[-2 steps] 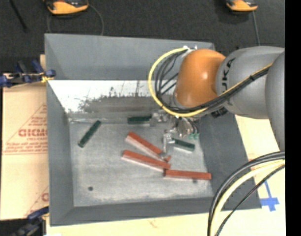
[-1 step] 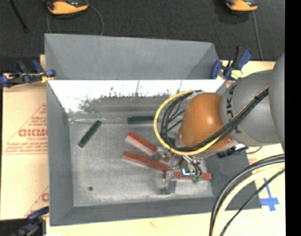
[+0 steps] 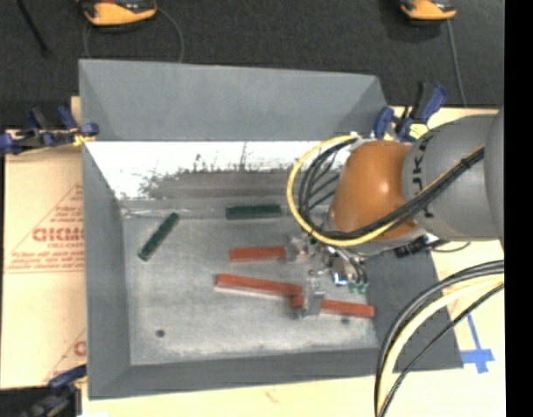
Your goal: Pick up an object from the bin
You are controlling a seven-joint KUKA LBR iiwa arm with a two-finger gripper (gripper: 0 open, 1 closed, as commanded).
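Gripper — low in the grey metal bin, right of centre, at the right end of a long flat red stick; whether spread or pinching cannot be told. Nearby — short red bar, red strip, dark green bar.

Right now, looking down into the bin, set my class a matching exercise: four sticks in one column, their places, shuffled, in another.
Things
1 slanted green stick
2 level green stick
3 short red stick
4 long red stick

Places
A right end at the gripper
B left part of the bin
C near the back wall
D between the level green and long red sticks

Pairs: 1-B; 2-C; 3-D; 4-A
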